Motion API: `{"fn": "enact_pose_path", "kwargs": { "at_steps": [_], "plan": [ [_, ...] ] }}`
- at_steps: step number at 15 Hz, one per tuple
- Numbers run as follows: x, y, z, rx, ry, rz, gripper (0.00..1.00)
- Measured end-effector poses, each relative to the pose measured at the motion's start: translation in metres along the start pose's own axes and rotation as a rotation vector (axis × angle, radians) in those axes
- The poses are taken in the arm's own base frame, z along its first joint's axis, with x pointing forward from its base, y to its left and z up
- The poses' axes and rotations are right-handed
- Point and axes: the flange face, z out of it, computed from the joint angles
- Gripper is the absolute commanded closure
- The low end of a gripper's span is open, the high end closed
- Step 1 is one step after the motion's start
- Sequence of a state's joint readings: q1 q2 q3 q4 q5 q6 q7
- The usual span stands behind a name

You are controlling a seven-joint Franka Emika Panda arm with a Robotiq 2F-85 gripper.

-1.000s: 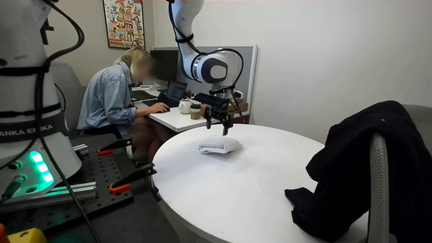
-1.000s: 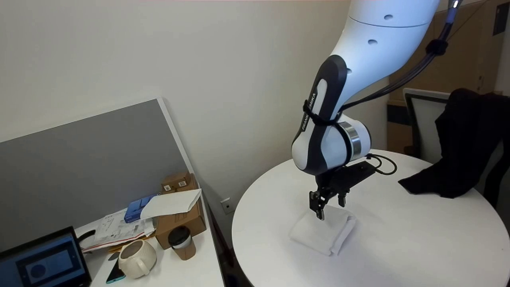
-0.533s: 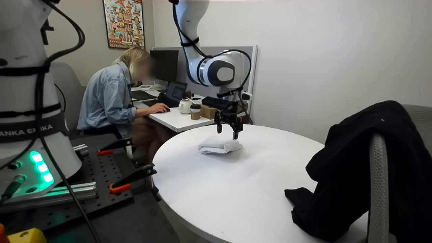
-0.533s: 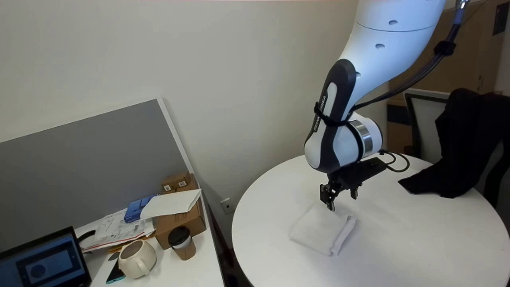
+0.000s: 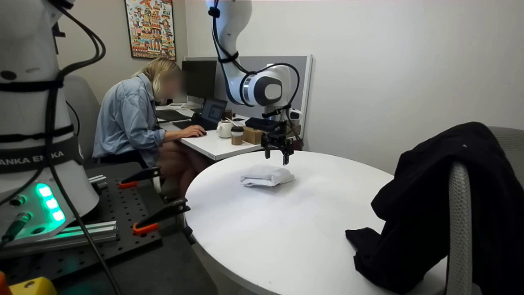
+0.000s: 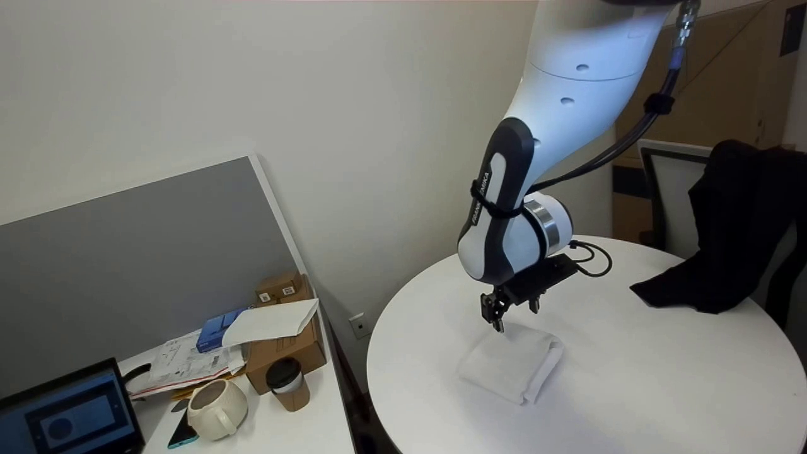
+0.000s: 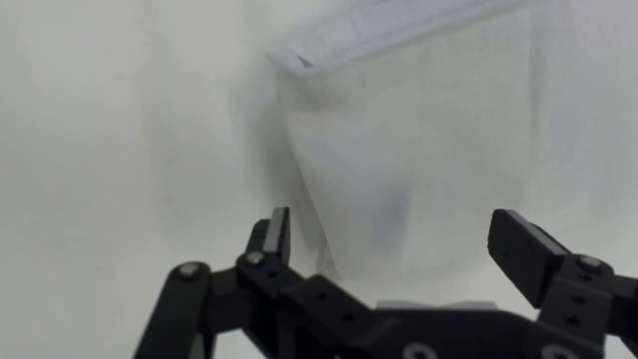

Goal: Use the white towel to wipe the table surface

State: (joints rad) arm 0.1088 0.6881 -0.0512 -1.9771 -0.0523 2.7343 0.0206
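Note:
A folded white towel (image 5: 266, 178) lies on the round white table (image 5: 311, 233). It also shows in an exterior view (image 6: 514, 369), with its rolled fold on one side, and in the wrist view (image 7: 423, 129). My gripper (image 5: 276, 159) is open and empty above the towel's far part; it also shows in an exterior view (image 6: 516, 318). In the wrist view the fingers (image 7: 391, 224) are wide apart, with the towel's edge between them lower down. The fingertips appear apart from the cloth.
A black garment (image 5: 434, 205) hangs over a chair and reaches onto the table's edge; it also shows in an exterior view (image 6: 737, 233). A desk beside the table holds a mug (image 6: 217, 410), a lidded cup (image 6: 290, 386), boxes (image 6: 284, 353) and a laptop (image 5: 211, 114). A person (image 5: 131, 110) sits there.
The arm has shifted sideways above the towel, first one way and then partly back, and the gripper is slightly lower now. The gripper stays open. The towel has not moved.

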Motion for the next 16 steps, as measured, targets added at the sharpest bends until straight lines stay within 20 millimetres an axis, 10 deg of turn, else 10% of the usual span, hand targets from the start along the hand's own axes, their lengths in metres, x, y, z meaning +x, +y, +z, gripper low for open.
{"fn": "enact_pose_path", "kwargs": {
  "at_steps": [8, 16],
  "plan": [
    [0.013, -0.017, 0.066, -0.068, -0.083, -0.046, 0.0],
    [0.025, -0.04, 0.085, -0.073, -0.111, -0.084, 0.72]
  ]
}}
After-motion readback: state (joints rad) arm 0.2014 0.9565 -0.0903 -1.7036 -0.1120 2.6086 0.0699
